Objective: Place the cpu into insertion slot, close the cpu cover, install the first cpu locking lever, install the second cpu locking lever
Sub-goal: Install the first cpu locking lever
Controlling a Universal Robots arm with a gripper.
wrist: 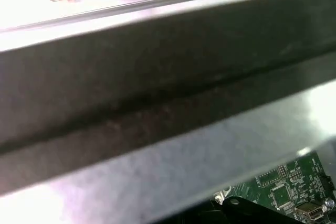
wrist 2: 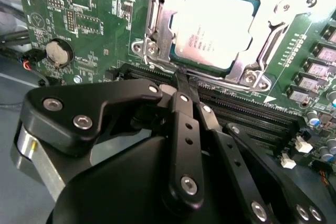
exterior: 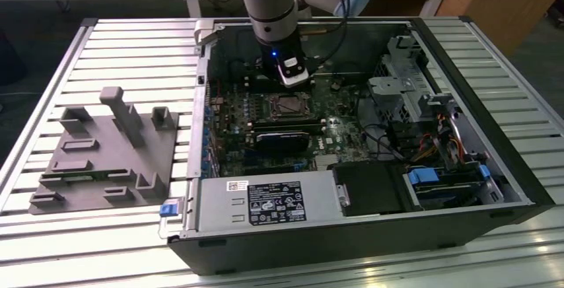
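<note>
In the second wrist view the cpu (wrist 2: 214, 27) lies flat in the insertion slot (exterior: 286, 106) on the green motherboard. The silvery cpu cover (wrist 2: 265, 22) lies down over the chip's edges. A thin metal locking lever (wrist 2: 151, 11) runs along one side of the socket. My gripper (wrist 2: 180, 77) is shut, and its black fingertips meet right at the socket's edge next to the memory slots; I cannot tell whether they pinch anything. In the exterior view the gripper (exterior: 294, 82) hangs just behind the socket inside the open computer case.
Long black memory slots (wrist 2: 247, 111) and a coin battery (wrist 2: 58, 52) flank the socket. The case wall (wrist: 157, 93) stands close by the arm. A grey fixture (exterior: 105, 149) sits on the slatted table at the exterior view's left, and a power supply (exterior: 264, 202) is at the case's front.
</note>
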